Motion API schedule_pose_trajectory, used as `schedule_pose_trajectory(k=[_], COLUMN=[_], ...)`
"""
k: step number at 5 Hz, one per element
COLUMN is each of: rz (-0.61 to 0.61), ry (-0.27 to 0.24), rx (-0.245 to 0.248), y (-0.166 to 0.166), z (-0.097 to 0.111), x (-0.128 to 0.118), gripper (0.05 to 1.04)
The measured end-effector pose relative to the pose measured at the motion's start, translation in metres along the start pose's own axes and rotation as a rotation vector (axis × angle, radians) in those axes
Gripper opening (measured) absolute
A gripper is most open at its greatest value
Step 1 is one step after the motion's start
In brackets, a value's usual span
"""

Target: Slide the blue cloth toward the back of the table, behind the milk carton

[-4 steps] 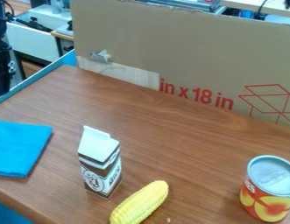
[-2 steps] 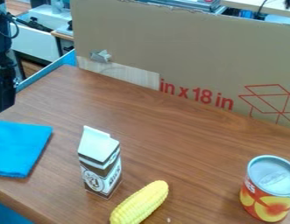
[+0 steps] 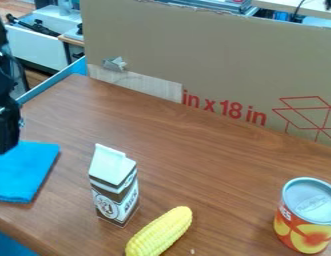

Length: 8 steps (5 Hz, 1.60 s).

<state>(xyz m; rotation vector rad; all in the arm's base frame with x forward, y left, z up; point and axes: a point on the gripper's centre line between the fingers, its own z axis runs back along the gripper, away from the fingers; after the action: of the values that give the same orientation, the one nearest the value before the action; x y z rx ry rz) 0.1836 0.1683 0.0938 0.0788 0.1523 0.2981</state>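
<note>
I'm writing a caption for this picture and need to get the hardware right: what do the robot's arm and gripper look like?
The arm is black and jointed, with small pale, metallic-looking spots near its lower joint. The gripper is also black, a dark, blocky, upright shape. I can't make out any markings on either.

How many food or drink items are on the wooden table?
3: a drink carton left of center, a corn cob at the bottom edge, a fruit can at the right.

Red "in x 18 in" on cardboard (image 3: pixel 214 55); "ES" on can (image 3: pixel 305 215) (carton (image 3: pixel 115 192) lettering unclear).
</note>
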Motion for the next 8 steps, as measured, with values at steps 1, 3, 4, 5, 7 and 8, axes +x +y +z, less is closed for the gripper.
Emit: schedule_pose_trajectory(k=[1, 3, 4, 5, 7, 8], rz=[0.008, 0.029, -0.003, -0.003, -0.173, -0.298], ry=[0.091, 0.182, 0.183, 0.16, 0.076, 0.028], rx=[-0.005, -0.03, -0.06, -0.098, -0.081, -0.097], y=[0.005, 0.021, 0.025, 0.028, -0.003, -0.033], z=[-0.034, -0.067, -0.072, -0.075, -0.06, -0.05], x=[0.004, 0.009, 0.018, 0.031, 0.088, 0.119], gripper=[0.998, 0.998, 0.998, 0.998, 0.998, 0.998])
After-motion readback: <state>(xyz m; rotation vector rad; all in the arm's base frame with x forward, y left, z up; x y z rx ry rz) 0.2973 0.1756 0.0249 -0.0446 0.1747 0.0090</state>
